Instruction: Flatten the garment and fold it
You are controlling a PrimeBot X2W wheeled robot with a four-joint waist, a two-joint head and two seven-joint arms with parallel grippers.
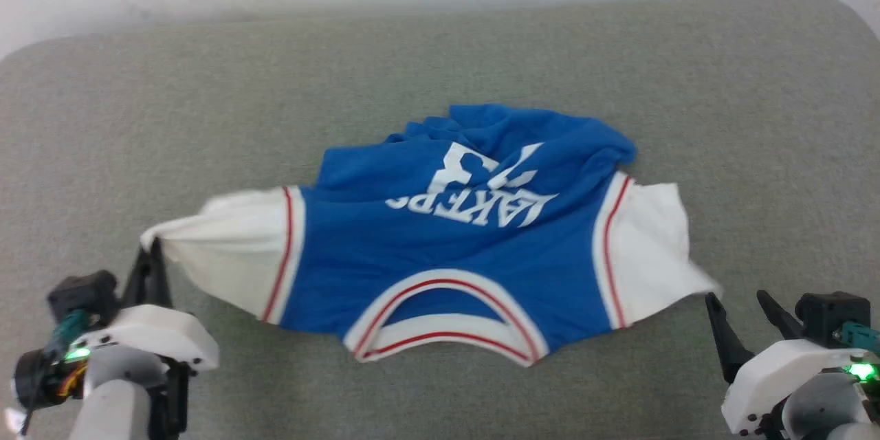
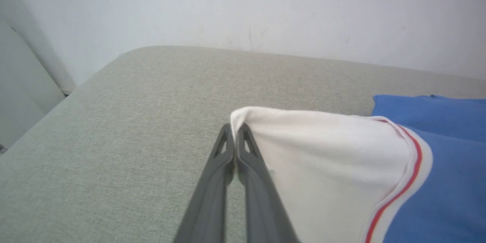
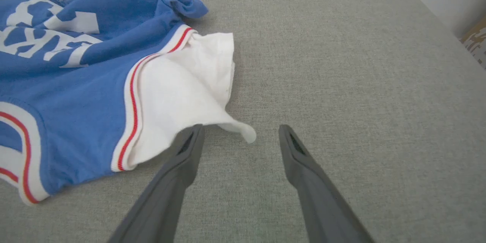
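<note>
Indoor robot work station, most likely a lab or test room; the exact room type cannot be fixed. Evidence: a broad grey-green cloth-covered surface (image 1: pixel 440 48) with rounded corners, set against a plain white wall (image 2: pixel 243 7) bearing faint scuffs (image 2: pixel 250 34), with a pale grey panel (image 2: pixel 22 83) beside that wall. A machine's left gripper (image 1: pixel 154 247) and right gripper (image 1: pixel 737 298), on white housings lit green, reach over the surface, where a garment (image 1: pixel 447 247) lies.

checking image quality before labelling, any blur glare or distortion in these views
Head view: soft, lettering on the garment fuzzy, no glare; left wrist view: even light, left gripper blurred; right wrist view: sharp, faint shadow under the sleeve.
</note>
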